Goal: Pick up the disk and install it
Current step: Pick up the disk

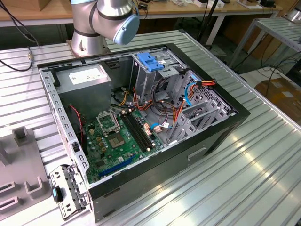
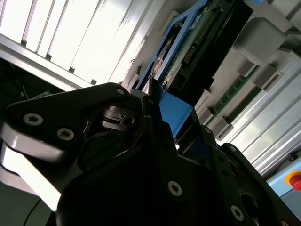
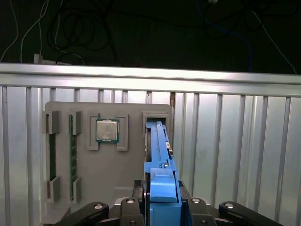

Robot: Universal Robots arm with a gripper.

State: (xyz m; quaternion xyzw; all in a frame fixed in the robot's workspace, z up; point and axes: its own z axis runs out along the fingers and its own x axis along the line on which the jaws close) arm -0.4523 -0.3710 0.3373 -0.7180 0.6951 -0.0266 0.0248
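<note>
Gripper (image 3: pixel 163 200) narrow, apparently clamped on the blue end tab of the disk (image 3: pixel 158 141), which stands on edge in the grey tray (image 3: pixel 117 174) just ahead of it.

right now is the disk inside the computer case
No, the disk stands on edge in the grey holder, the gripper at its blue end.

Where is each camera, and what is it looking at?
Exterior view: off the arm, looking down into the open computer case; arm joints show.
First wrist view: on the wrist, looking along the gripper at the disk in a grey tray.
Second wrist view: on the wrist, close against gripper and disk.
Both wrist views share the gripper shut on the disk.
</note>
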